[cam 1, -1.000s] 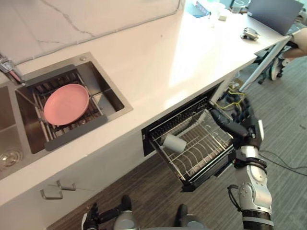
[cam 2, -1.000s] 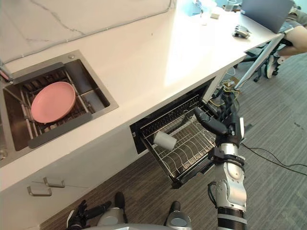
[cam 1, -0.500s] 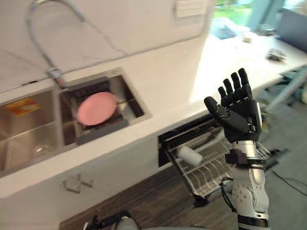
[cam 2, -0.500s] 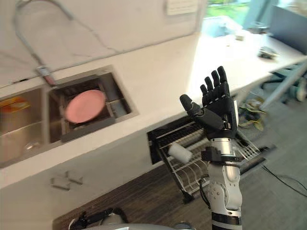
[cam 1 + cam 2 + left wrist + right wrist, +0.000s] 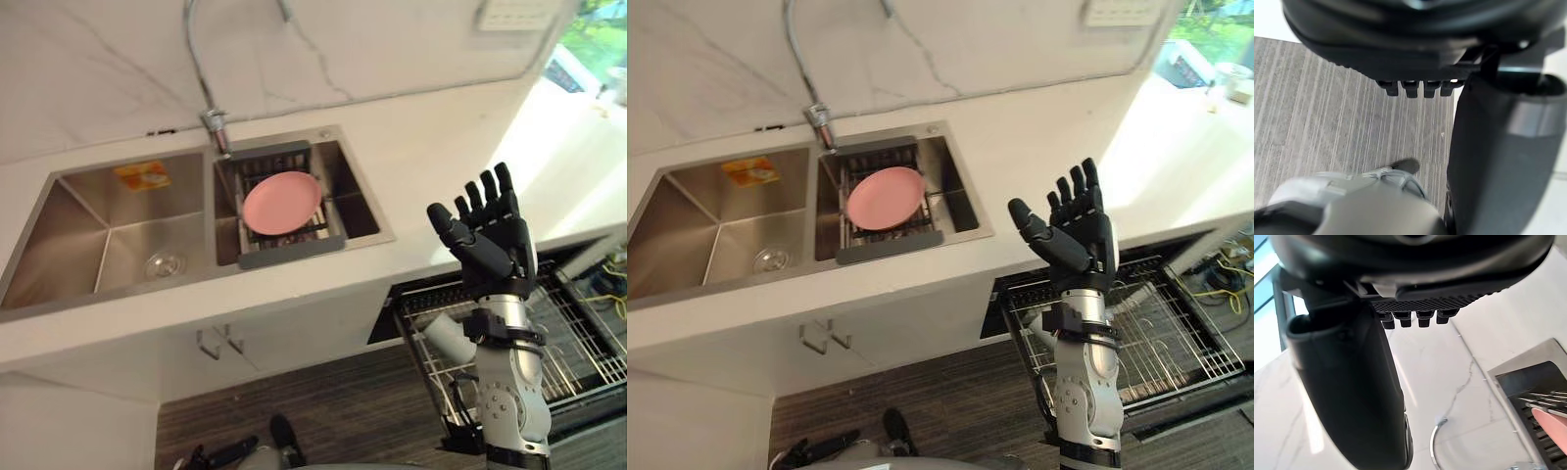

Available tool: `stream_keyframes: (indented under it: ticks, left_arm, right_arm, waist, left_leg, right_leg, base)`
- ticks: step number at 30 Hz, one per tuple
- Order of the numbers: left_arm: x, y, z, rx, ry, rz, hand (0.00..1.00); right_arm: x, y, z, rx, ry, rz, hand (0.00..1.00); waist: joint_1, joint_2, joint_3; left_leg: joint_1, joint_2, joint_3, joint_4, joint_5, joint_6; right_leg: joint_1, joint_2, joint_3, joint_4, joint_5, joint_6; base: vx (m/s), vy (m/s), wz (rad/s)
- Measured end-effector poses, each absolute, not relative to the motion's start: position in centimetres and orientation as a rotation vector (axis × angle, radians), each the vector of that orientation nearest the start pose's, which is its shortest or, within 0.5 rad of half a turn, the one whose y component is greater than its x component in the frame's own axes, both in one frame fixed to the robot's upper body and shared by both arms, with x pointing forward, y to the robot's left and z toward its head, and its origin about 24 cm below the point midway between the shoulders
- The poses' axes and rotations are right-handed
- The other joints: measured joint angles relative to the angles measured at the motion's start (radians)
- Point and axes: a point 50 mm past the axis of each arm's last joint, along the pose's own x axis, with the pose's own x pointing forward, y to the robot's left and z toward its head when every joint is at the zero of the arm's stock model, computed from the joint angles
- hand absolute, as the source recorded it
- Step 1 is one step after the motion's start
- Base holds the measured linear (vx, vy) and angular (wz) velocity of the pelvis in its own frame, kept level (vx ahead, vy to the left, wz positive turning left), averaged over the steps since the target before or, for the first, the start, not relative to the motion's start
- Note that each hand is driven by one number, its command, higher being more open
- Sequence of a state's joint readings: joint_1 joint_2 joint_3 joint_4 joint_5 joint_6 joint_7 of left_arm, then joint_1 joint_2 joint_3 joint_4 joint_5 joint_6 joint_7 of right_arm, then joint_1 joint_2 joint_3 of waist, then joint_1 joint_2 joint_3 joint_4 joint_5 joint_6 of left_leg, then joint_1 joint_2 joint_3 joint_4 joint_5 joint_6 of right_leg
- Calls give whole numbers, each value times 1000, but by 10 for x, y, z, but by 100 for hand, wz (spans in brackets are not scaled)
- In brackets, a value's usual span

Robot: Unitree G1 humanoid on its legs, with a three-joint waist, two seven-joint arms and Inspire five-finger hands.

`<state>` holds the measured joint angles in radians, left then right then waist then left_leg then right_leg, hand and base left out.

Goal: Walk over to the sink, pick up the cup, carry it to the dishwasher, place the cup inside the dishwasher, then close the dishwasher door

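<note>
**Supports and loads**

White countertop (image 5: 441,166) has a steel two-basin sink (image 5: 69,235) set into it. The faucet (image 5: 211,122) stands at the rear rim, between the basins. Right basin: dark drain rack (image 5: 294,253) with one pink plate (image 5: 281,203) lying on it. Left basin: orange sticker (image 5: 141,175) on the rear wall. Below the counter edge, the dishwasher rack (image 5: 1176,338) is pulled out over the striped floor (image 5: 323,401). A white cup (image 5: 446,335) lies on its side in it.

Bright daylight from the right (washed-out white), glare on the countertop (image 5: 563,147), sink (image 5: 88,245) darker
</note>
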<state>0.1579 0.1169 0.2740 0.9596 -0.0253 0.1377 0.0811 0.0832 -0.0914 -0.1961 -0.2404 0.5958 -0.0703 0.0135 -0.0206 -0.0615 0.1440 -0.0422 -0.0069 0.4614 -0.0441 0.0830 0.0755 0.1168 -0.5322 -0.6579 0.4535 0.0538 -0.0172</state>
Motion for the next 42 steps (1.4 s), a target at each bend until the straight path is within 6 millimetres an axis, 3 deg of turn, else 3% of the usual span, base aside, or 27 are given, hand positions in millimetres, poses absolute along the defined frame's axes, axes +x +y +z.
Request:
stream_keyframes:
  ticks: [1,2,4,5,8,10,11,12,22,25,28,31,37,42]
  left_arm:
    - [66,241,-157,34,1218,425,100]
    - [66,246,-156,73,1221,417,100]
    - [61,253,-156,118,1252,419,100]
    - [56,252,-158,131,1280,405,100]
    - [53,251,-158,194,1297,336,100]
    - [46,255,-158,208,1302,332,100]
    - [43,254,-159,203,1314,332,100]
    - [34,239,-163,218,1329,269,100]
    - [35,234,-165,151,1348,285,100]
    - [37,228,-166,84,1356,275,100]
    - [32,223,-168,-47,1387,326,100]
    - [25,222,-169,-157,1406,357,100]
    - [19,227,-168,-124,1454,335,100]
    - [22,230,-167,-63,1437,298,100]
  right_arm:
    - [228,-214,90,471,-296,-153,100]
    - [229,-210,91,477,-304,-137,100]
    - [231,-205,93,481,-308,-112,100]
    - [229,-206,92,480,-309,-120,100]
    - [217,-211,89,470,-306,-156,100]
    - [214,-210,84,482,-296,-150,100]
    - [214,-208,84,484,-295,-137,100]
    - [201,-221,75,466,-269,-180,100]
    - [204,-220,72,487,-256,-164,100]
    - [207,-221,69,467,-232,-169,100]
    - [217,-228,68,240,-176,-167,100]
    - [225,-245,81,37,-163,-135,100]
    - [228,-283,116,-308,-161,-90,100]
    - [229,-283,118,-423,-83,74,100]
  waist:
    - [-4,5,2]
    - [0,-5,7]
    - [6,-19,17]
    - [3,-19,17]
    - [-21,-30,9]
    - [-18,-56,-8]
    - [-13,-46,-12]
    - [-22,20,3]
    - [-16,29,2]
    - [7,44,-7]
    - [10,54,-12]
    - [11,54,-12]
    - [-26,47,-11]
    - [-37,42,-14]
  left_leg:
    - [6,18,-47,-6,-7,10]
    - [12,25,-71,-9,-11,19]
    - [73,24,-114,-20,-33,21]
    - [110,13,-135,-17,-45,16]
    - [149,-27,-166,-14,-58,17]
    - [167,-58,-162,-18,-72,4]
    - [171,-48,-154,-14,-79,-7]
    - [203,23,-94,45,-151,-64]
    - [194,25,-144,58,-151,-63]
    - [187,32,-144,60,-151,-63]
    - [187,33,-125,60,-151,-64]
    - [190,34,-79,60,-152,-65]
    - [212,40,-22,50,-155,-69]
    - [215,51,11,45,-156,-70]
  right_leg:
    - [-42,22,70,83,-7,38]
    - [-83,56,104,142,-95,67]
    - [-131,148,164,176,-219,82]
    - [-157,187,203,173,-246,93]
    - [-222,208,264,145,-227,92]
    - [-252,215,269,17,-124,91]
    - [-223,236,286,-36,-127,93]
    - [-77,349,295,-282,-107,101]
    - [-43,351,245,-319,-102,104]
    - [-22,373,242,-387,-65,102]
    - [7,392,248,-472,-14,104]
    - [7,404,295,-523,24,102]
    - [-1,416,353,-541,44,97]
    - [-17,427,375,-542,43,97]
  base:
    - [220,82,84]
    - [292,68,74]
    - [301,50,59]
    - [221,43,66]
    - [243,29,92]
    - [300,-66,31]
    - [154,-72,-8]
    - [57,-27,-10]
    - [4,-6,13]
    - [3,-11,1]
    - [-18,-4,-19]
    - [-46,22,-45]
    - [-69,20,-30]
    - [-55,-10,-22]
